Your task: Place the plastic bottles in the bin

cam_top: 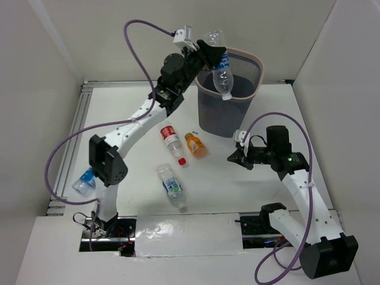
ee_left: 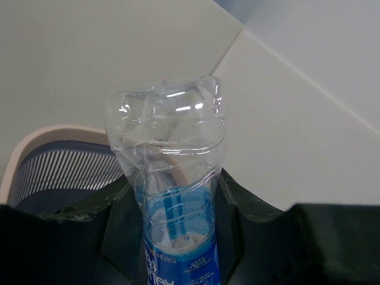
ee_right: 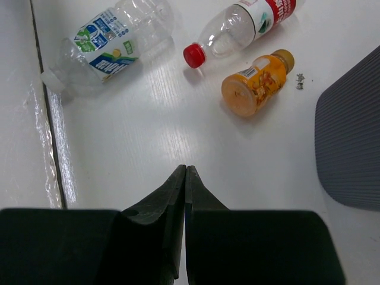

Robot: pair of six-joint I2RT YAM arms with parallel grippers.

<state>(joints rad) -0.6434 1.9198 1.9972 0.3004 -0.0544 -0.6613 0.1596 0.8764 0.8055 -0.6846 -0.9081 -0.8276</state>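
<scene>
the white table held four unbinned bottles left of the bin: red-label bottle, orange bottle, green-label bottle, far bottle. the left gripper clamped the blue-label bottle above the bin; the right gripper, pressed together and empty, sat beside it.

Left arm outstretched, left hand clamped (raised high); right hand pinched closed, low.

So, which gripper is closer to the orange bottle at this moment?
Right. The right gripper is over the table just right of the orange bottle, fingers shut and empty. The left gripper is far behind it, raised over the bin, holding the blue-label bottle.
</scene>
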